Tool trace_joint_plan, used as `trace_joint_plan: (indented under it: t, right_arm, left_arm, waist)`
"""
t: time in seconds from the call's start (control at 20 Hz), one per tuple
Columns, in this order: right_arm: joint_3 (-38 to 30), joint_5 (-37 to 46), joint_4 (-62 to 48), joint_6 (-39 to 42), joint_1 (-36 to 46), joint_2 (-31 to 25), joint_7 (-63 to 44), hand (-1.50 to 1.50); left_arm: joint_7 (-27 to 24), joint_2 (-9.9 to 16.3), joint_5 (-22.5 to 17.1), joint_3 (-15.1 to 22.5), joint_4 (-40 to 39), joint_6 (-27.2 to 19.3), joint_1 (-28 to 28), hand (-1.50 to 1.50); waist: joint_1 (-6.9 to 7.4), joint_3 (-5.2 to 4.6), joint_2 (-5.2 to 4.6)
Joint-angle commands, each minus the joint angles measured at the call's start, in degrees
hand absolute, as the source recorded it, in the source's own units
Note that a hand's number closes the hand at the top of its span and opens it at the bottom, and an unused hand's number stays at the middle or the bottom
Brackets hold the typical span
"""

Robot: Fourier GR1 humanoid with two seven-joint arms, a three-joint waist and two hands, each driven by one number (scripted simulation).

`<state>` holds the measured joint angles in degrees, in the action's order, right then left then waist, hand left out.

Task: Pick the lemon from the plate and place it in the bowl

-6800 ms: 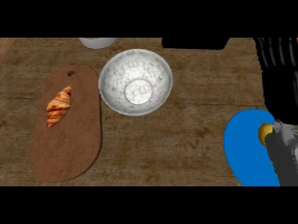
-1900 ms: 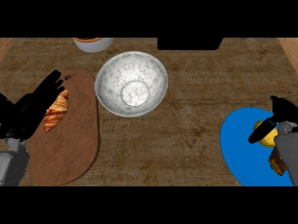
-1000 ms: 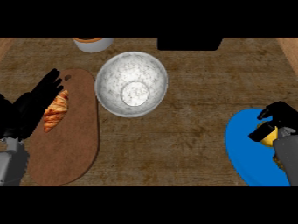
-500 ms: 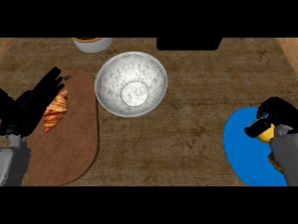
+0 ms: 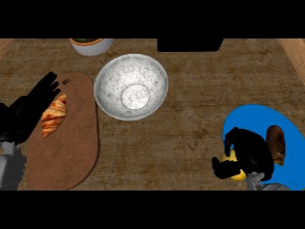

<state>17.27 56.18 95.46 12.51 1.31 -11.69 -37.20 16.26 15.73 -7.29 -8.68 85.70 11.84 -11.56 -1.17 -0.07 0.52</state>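
At the left, the left hand (image 5: 19, 114) rests with fingers spread and straight over the board (image 5: 72, 147), its fingertips just beside the croissant (image 5: 53, 116), with the bowl (image 5: 131, 92) a little beyond them to the right. Far right, the right hand (image 5: 247, 150) curls around the lemon (image 5: 234, 172) held above the left edge of the blue plate (image 5: 297, 152), only a yellow sliver showing below the fingers, a brown item (image 5: 277, 143) just beside them. The lemon could roll free if the fingers cover too little of it; bare counter toward the bowl leaves room.
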Motion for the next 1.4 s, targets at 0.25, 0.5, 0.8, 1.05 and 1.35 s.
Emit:
trace_joint_plan:
  t: [0.25,0.5,0.8,1.05,1.35]
  right_arm:
    - [10.7,4.6,33.1,14.0,-5.8,0.5,-12.9,1.50]
    - [16.2,7.8,45.2,26.7,-1.6,3.4,-23.2,1.50]
    - [18.7,9.7,43.5,37.2,11.5,11.4,-29.4,1.50]
    - [19.6,2.1,38.7,27.4,19.3,11.6,-36.4,1.50]
    - [14.3,-6.9,30.5,20.4,32.2,11.6,-40.3,1.50]
  left_arm:
    - [-0.9,-1.8,1.7,1.3,-1.9,-0.8,-0.9,0.00]
    - [-1.0,-1.5,1.3,1.5,0.0,0.5,1.2,0.00]
    - [-0.6,-2.4,2.4,2.0,0.6,-1.0,-0.2,0.00]
    - [0.0,-1.2,1.3,0.9,-0.2,0.3,-0.4,0.00]
    - [-1.1,-0.1,0.3,0.0,-2.2,2.2,-1.2,0.00]
  waist:
    - [0.33,-0.02,-0.33]
    - [1.08,-0.02,-0.34]
    - [1.30,-0.07,-0.37]
    - [1.75,-0.10,-0.42]
    - [2.29,-0.16,-0.51]
